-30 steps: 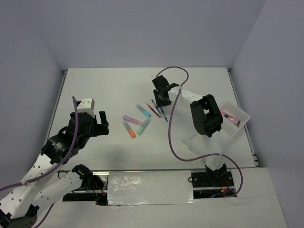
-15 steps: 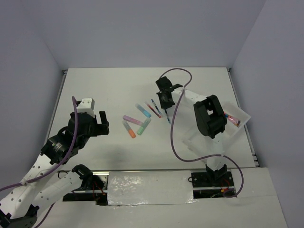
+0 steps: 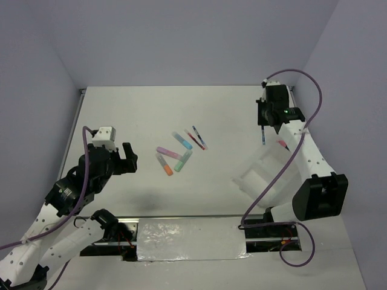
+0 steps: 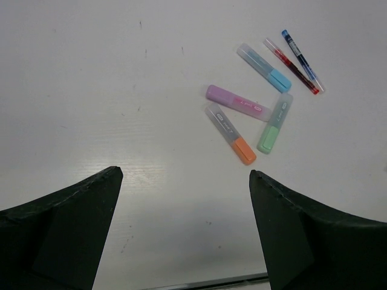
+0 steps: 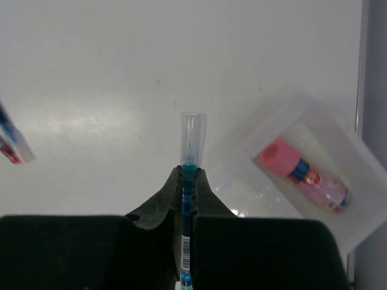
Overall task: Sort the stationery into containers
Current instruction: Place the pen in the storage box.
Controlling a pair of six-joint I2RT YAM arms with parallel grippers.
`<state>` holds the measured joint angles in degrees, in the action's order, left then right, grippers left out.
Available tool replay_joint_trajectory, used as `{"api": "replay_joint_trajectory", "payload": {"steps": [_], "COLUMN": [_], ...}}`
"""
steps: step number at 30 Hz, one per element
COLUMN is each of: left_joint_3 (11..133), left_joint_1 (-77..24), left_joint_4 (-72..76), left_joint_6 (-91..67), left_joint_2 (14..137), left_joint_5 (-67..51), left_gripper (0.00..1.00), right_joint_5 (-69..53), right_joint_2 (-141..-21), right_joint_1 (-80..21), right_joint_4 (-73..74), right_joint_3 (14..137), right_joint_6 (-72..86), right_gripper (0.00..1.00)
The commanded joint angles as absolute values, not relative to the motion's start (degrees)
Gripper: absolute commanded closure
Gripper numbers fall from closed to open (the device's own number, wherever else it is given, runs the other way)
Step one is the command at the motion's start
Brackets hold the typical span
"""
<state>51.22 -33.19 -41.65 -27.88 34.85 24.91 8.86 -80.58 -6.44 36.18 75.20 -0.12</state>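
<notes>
**Item: held blue pen** [image 5: 193,138], thin, with a clear cap.

**Holder:** right gripper [image 5: 187,176]. The jaws were pinched almost fully together on the pen's barrel. The capped end stuck out ahead of the fingertips, and the rest of the barrel ran back between the fingers.

**Long axis:** in line with the fingers, pointing straight forward in the wrist view. In the top view the pen hung below the gripper, over the far right of the table.

**Destination:** tray [image 5: 326,151], translucent white. It lay to the right of the pen's tip and a little nearer in the wrist view, close but not under the tip. One compartment held the pink tube [image 5: 302,176], lying diagonally. The other sections could not be made out clearly in either view.

**Judgement:** the coming move looked like a short carry to the right, then turning the pen so its length ran along a compartment. The right arm was plainly the nearer one.

**Other arm:** left gripper [image 4: 184,175], jaws spread wide and holding nothing. It hovered over bare table, well apart from the tray.

**Unsorted lot** (all loose on the table, ahead and to the right of the left jaws):
- purple highlighter [image 4: 237,103]
- blue highlighter [image 4: 264,67]
- green highlighter [image 4: 275,122]
- orange highlighter [image 4: 231,134]
- red pen [image 4: 290,66], lying just beside the second blue pen [image 4: 302,57]
</notes>
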Motion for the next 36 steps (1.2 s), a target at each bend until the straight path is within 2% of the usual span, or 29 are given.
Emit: {"api": "replay_joint_trajectory", "payload": {"steps": [1, 5, 11, 14, 27, 31, 32, 34, 35, 36], "left_joint_3": [51.1, 51.1, 51.0, 51.0, 51.1, 51.0, 51.0, 51.0, 51.0, 51.0], "left_joint_1": [-32.9, -33.0, -33.0, -33.0, -33.0, -33.0, -33.0, -33.0, -33.0, -33.0], "left_joint_4": [-38.8, -38.6, -38.6, -38.6, -38.8, -38.8, -38.7, -38.7, -38.7, -38.7], "left_joint_6": [-25.9, -25.5, -25.5, -25.5, -25.8, -25.7, -25.7, -25.6, -25.5, -25.5], "left_joint_2": [36.0, 37.0, 37.4, 37.2, 36.4, 36.6, 36.7, 36.8, 36.7, 36.7], "left_joint_5": [23.0, 21.6, 21.2, 21.3, 22.2, 21.9, 21.9, 21.7, 21.7, 21.8], "left_gripper": [0.01, 0.01, 0.01, 0.01, 0.01, 0.01, 0.01, 0.01, 0.01, 0.01], "right_joint_5": [13.2, 22.3, 28.4, 28.2, 31.9, 31.4, 31.3, 31.1, 30.9, 29.7], "right_joint_2": [-81.2, -77.4, -70.8, -68.8, -78.7, -79.3, -78.9, -78.1, -77.8, -77.3], "right_joint_1": [-5.9, -5.0, -4.8, -4.9, -4.8, -4.9, -4.8, -4.9, -4.9, -5.1], "right_joint_4": [43.5, 43.3, 40.3, 38.9, 36.3, 36.8, 36.7, 37.1, 37.4, 37.6], "right_joint_3": [69.4, 64.4, 54.1, 53.7, 56.2, 56.9, 56.9, 57.1, 57.5, 57.7], "right_joint_6": [-2.7, -1.4, -3.8, -4.6, -7.0, -6.9, -6.7, -6.4, -6.2, -5.8], "right_gripper": [0.99, 1.00, 1.00, 1.00, 0.94, 0.80, 0.67, 0.62, 0.55, 0.42]}}
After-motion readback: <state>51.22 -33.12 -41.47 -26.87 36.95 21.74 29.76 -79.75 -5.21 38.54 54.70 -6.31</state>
